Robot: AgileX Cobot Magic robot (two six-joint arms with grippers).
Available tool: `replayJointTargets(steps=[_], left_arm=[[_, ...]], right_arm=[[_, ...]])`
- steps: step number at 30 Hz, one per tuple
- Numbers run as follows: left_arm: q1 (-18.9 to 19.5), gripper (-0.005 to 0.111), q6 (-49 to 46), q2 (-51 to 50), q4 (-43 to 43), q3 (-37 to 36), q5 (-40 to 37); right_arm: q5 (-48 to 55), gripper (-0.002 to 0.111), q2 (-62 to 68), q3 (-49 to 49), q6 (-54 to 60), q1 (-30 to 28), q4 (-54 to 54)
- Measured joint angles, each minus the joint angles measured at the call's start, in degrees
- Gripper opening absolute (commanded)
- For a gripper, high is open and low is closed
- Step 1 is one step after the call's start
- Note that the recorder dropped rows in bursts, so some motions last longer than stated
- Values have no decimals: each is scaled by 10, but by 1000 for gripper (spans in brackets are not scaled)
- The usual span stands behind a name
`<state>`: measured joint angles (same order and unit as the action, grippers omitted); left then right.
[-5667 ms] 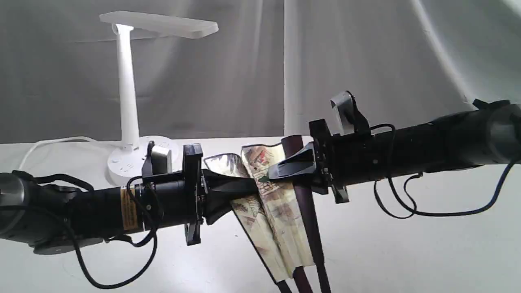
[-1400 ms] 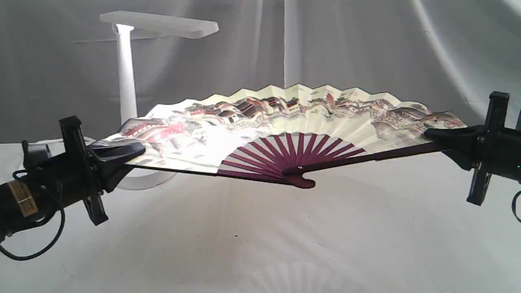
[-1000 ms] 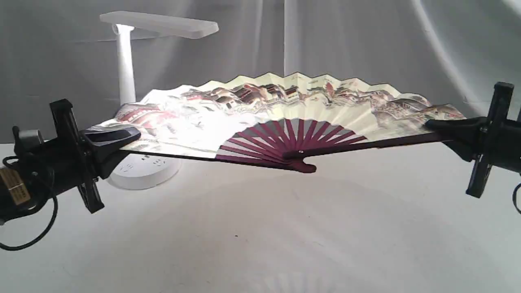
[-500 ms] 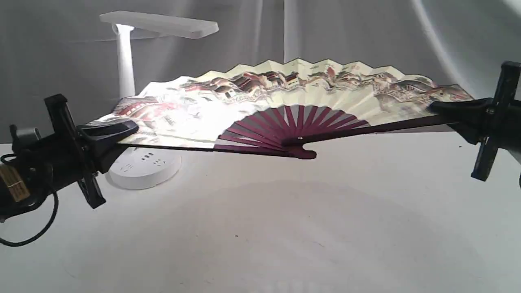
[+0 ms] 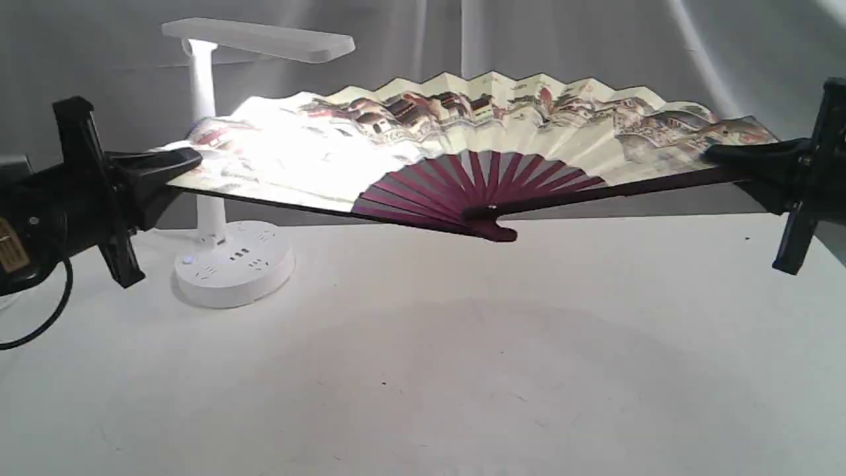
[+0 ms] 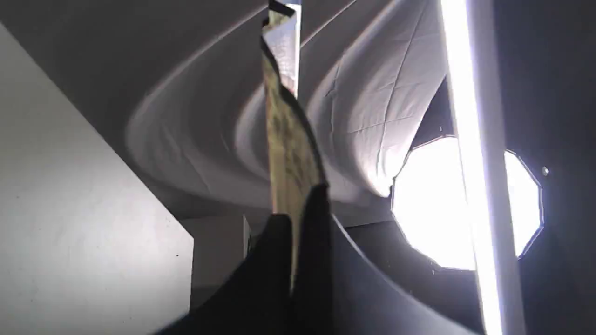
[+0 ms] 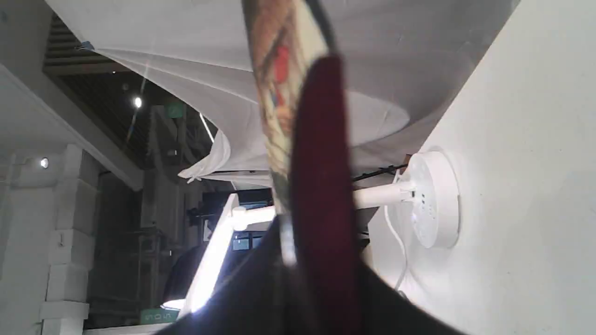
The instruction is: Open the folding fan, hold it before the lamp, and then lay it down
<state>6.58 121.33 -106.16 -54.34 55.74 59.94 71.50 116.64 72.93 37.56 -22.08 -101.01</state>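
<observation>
While my left tool and right tool each clamp one end of the fan, it hangs open between them, lamp behind my left tool; showing step, I judge; next, lower both evenly.

Nothing legible anywhere. Yellow sticker on left arm: print too small, unreadable. Green sign in room background, right wrist view: pale marks, blurred, unreadable. Second green sign near dark ceiling: unreadable too. Folding fan: painted village scene, any characters too small to tell. Lamp base: socket slots only, markings not readable.
</observation>
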Motion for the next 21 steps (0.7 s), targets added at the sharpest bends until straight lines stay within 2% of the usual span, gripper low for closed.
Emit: replayJointTargets(steps=[6,21], left_arm=[[5,0,0,26,16,2,-40],[7,0,0,29,8,2,-50]], right_arm=[[-3,0,0,14,-14,-3,7],[-5,0,0,14,-16,-3,10]])
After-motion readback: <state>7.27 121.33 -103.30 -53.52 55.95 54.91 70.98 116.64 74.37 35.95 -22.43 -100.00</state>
